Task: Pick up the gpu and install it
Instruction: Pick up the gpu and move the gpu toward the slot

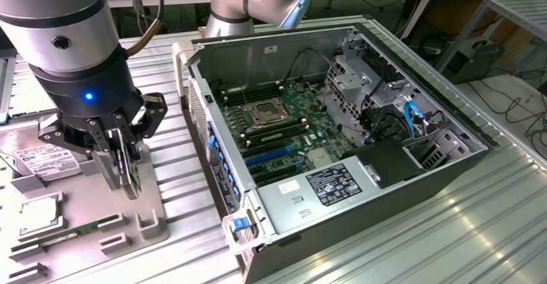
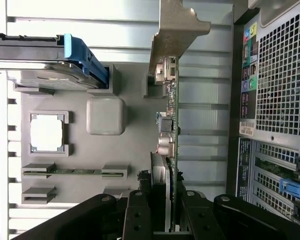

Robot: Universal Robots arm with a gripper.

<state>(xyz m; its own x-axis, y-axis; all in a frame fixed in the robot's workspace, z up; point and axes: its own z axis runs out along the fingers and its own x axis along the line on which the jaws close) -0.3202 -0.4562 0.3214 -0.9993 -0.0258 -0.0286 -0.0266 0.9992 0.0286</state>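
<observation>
At the grey parts tray [image 1: 152, 202] holding a memory stick [image 2: 75, 171], the hand [image 1: 120, 159] clamps the gpu [image 2: 172, 100].

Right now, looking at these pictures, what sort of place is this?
Probably a robotics lab or test workshop: an open computer case lies on a slatted metal table, a grey tray holds spare parts, and the gripper grips the gpu.

Bright light glares off the ribbed table [image 1: 444, 233].
</observation>
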